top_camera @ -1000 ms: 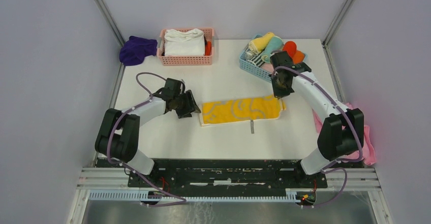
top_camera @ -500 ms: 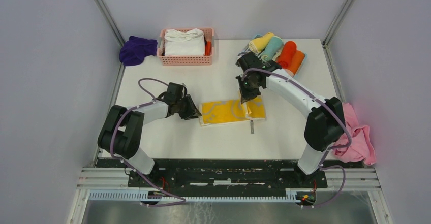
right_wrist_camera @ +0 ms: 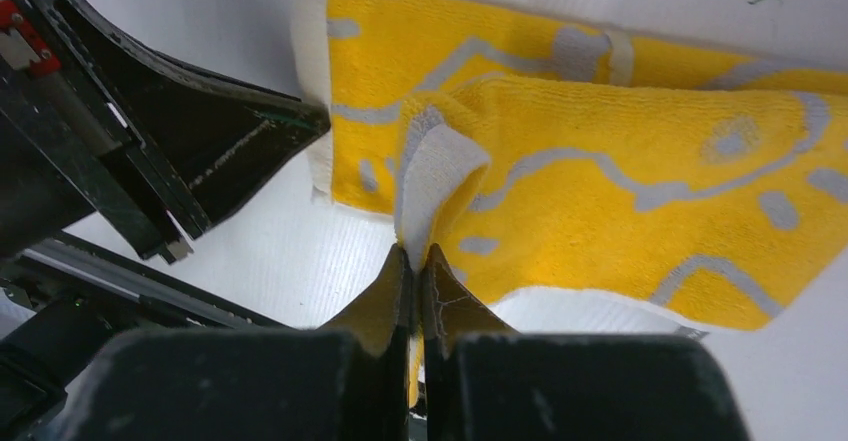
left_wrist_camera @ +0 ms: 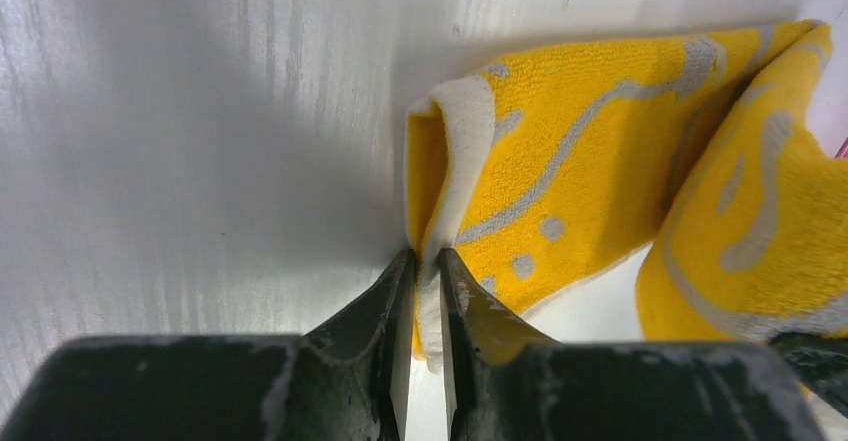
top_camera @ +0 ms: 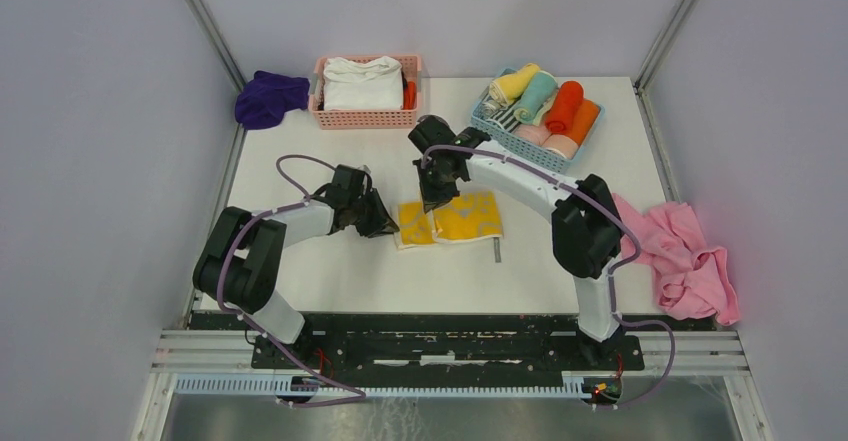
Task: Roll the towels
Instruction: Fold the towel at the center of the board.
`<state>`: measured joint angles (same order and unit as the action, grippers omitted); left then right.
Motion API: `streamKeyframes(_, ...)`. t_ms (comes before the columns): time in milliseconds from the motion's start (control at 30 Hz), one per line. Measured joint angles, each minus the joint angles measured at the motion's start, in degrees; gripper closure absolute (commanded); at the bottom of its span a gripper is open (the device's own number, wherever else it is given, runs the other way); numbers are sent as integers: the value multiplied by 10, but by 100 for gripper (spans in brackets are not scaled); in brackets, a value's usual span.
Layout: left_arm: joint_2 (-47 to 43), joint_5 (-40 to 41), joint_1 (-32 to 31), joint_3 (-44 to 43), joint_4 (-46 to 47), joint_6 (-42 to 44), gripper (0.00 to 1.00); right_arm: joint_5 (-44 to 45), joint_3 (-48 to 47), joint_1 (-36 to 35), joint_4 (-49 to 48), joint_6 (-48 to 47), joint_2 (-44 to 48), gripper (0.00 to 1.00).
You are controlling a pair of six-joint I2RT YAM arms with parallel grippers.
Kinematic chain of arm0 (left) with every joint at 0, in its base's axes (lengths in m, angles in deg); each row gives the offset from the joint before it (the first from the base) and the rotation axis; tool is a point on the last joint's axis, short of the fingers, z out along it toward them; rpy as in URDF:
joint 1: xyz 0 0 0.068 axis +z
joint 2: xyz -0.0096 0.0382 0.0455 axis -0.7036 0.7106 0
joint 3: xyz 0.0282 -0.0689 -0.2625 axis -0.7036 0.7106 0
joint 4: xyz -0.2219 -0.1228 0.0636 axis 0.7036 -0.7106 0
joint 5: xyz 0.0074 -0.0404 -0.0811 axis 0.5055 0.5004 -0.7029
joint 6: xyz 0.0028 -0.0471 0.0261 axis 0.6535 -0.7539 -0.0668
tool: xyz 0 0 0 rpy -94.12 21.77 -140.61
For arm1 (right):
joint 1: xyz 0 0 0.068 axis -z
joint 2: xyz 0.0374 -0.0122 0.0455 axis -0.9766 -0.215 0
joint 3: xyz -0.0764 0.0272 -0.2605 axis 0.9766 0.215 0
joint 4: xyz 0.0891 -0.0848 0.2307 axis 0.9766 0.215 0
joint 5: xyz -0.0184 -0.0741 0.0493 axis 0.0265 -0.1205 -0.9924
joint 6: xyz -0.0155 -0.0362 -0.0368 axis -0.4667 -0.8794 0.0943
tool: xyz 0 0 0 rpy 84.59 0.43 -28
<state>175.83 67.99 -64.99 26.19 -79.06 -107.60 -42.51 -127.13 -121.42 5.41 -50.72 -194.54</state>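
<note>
A yellow towel with grey squiggles (top_camera: 465,217) lies on the white table, its right half folded over to the left. My left gripper (top_camera: 385,223) is shut on the towel's left white edge (left_wrist_camera: 430,261). My right gripper (top_camera: 436,199) is shut on the folded-over end of the towel (right_wrist_camera: 425,176) and holds it well above the lower layer (right_wrist_camera: 370,71), close to the left gripper. The left gripper's black body shows in the right wrist view (right_wrist_camera: 170,121).
A pink basket (top_camera: 367,91) with folded white towels stands at the back. A blue basket (top_camera: 492,133) holds several rolled towels. A purple cloth (top_camera: 270,96) lies back left, a pink cloth (top_camera: 690,261) at the right edge. A small grey mark (top_camera: 496,251) is near the towel.
My right gripper has dragged the towel's right end leftward over the rest, folding it about in half. The left gripper has stayed on the left edge.
</note>
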Motion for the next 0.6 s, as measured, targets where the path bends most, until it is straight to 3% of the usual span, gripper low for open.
streamKeyframes(600, 0, 2, -11, 0, 0, 0, 79, 0, -28, -23, -65, 64, -83, 93)
